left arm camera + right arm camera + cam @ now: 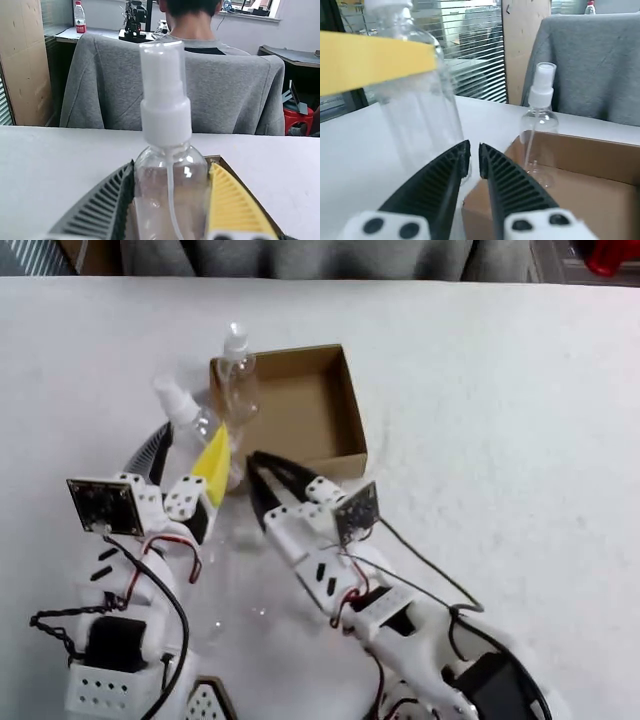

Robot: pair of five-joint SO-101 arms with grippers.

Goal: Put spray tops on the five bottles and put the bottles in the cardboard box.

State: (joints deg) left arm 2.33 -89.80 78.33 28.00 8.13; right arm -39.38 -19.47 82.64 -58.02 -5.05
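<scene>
Pinching spray-topped bottle [170, 187]: left tool [188, 452] beside cardboard box [310, 410]; right tool [474, 155] pressed together, empty.

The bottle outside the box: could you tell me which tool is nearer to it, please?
Left: the left tool grips the bottle; the right tool sits beside it.

Clear round plastic bottle [150, 200]: glossy, smooth. White plastic spray top [164, 95]: satin, faintly translucent. Left gripper [172, 167]: ribbed matt plastic fingers [100, 210], one grey, one yellow. Right gripper [473, 147]: ribbed matt black plastic. Square brown cardboard box [320, 410]: matt, papery, raw-cut edges. White table [520, 390]: matt, finely speckled. Grey draped cloth [240, 95]: soft, slightly fuzzy.
</scene>
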